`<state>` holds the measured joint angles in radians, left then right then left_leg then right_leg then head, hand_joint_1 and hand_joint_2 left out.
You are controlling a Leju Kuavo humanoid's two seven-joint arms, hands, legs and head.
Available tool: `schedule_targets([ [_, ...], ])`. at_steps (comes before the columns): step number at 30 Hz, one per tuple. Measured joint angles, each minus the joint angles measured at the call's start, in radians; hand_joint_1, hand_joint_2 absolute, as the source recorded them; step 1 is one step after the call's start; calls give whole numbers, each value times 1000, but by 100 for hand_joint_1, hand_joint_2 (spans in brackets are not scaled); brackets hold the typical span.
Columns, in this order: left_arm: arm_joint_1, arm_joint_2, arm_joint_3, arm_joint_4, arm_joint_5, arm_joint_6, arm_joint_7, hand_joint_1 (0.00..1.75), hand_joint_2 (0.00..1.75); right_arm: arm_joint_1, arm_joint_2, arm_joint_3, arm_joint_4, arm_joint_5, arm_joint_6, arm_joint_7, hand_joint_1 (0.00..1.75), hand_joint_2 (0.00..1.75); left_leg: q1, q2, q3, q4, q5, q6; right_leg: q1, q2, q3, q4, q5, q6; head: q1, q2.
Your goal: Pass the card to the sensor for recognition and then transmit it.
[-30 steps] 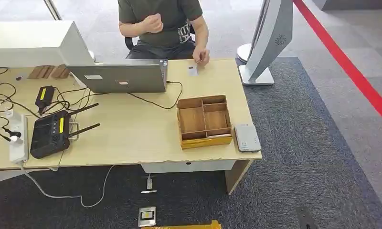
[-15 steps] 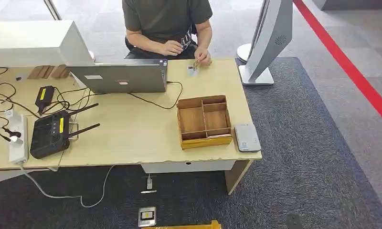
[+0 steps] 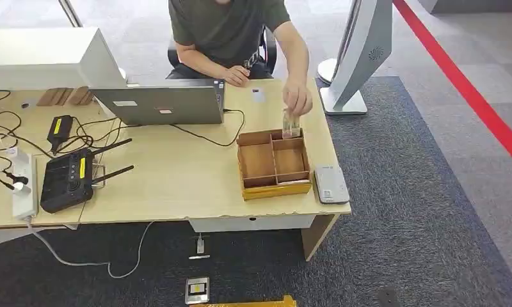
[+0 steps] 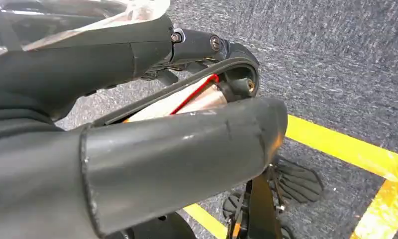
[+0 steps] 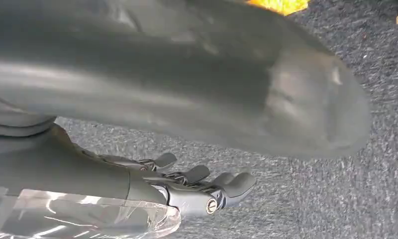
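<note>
While a person's hand [image 3: 297, 98] holds a card [image 3: 290, 123] over the wooden tray [image 3: 272, 187] near the tabletop's right edge, both robot hands, left hand [image 4: 152, 149] and right hand [image 5: 187, 99], hang empty, fingers loosely apart.

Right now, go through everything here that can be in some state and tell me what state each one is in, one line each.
Laptop: lid open, cable plugged in.
Wooden box: open-topped, on the desk.
Card: upright in the person's hand, over the box's far corner.
Card reader: lying flat beside the box.
Remote controller: lying flat, antennas out.
Left hand: hanging over the carpet, holding nothing.
Right hand: hanging, fingers loosely curled, holding nothing.
</note>
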<state>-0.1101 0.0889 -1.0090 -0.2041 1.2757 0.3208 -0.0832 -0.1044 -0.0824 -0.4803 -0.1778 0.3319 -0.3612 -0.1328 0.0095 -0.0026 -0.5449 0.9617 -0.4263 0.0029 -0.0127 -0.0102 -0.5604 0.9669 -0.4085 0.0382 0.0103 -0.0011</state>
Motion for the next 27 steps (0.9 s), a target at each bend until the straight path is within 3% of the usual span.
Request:
schedule_targets([
  [5, 0, 3, 0, 0, -13, 3, 10, 0, 0, 0, 1, 0, 0, 5, 6, -4, 0, 0, 0, 0, 0, 0, 0, 0, 0, 0, 0, 0, 0, 0, 0, 0],
  [14, 0, 3, 0, 0, -26, 6, 33, 0, 0, 0, 1, 0, 3, 11, 3, 55, 0, 0, 0, 0, 0, 0, 0, 0, 0, 0, 0, 0, 0, 0, 0, 0],
  [27, 0, 3, 0, 0, -25, 14, 49, 0, 0, 0, 1, 0, 7, 6, 22, 55, 0, 0, 0, 0, 0, 0, 0, 0, 0, 0, 0, 0, 0, 0, 0, 0],
])
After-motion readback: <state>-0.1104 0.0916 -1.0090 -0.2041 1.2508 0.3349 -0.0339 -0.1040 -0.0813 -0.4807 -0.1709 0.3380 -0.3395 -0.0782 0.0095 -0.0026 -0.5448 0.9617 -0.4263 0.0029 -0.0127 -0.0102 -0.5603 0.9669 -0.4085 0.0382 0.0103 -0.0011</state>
